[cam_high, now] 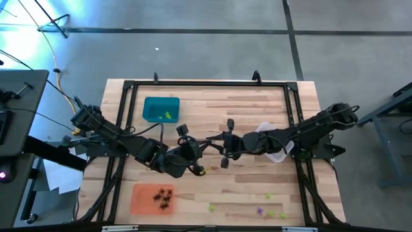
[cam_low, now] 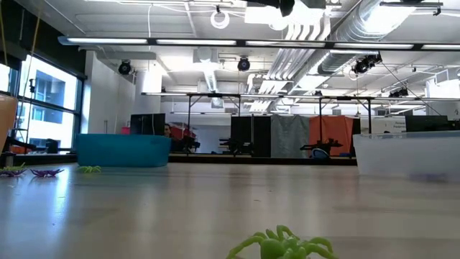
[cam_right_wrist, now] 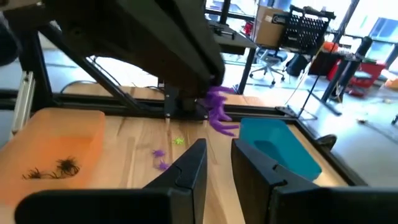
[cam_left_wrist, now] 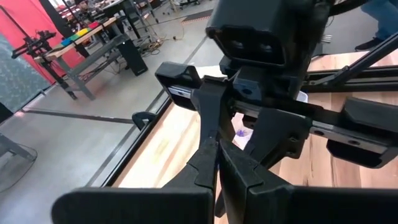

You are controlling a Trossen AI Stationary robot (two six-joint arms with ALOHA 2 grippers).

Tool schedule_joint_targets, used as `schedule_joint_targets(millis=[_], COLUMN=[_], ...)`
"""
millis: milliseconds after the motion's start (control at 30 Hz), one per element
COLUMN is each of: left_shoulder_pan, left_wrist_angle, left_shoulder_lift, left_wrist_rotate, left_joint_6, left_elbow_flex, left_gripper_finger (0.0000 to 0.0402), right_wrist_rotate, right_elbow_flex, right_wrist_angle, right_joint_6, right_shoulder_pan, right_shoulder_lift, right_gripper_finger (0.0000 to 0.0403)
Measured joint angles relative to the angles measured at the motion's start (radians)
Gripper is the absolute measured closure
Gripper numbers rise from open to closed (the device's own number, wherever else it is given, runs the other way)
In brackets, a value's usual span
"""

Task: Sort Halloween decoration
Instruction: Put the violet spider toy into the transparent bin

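The left gripper point(cam_right_wrist: 208, 106), at mid-frame in the high view, is pinched on a purple spider point(cam_right_wrist: 219, 115). The right gripper point(cam_right_wrist: 217, 162) faces it, fingers apart, empty. These look featherlight, with springy legs; the body is the surer hold. More spiders point(cam_high: 270, 211) lie along the lower right edge.

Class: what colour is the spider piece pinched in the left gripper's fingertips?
Purple. The spider piece in the left gripper shows best in the right wrist view.
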Motion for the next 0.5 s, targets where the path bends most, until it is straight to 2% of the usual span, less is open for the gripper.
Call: schedule_joint_targets(millis=[500], left_shoulder_pan=[0.043], left_wrist_angle=[0.002], left_shoulder_lift=[0.019], left_wrist_rotate=[0.049], left_joint_6=[-0.009], left_elbow_flex=[-0.001], left_gripper_finger=[0.0402], right_wrist_rotate=[-0.037], right_elbow_flex=[0.0], right_wrist_angle=[0.076], right_joint_6=[-0.024], right_shoulder_pan=[0.0], right_shoulder_lift=[0.0], right_gripper_finger=[0.0332])
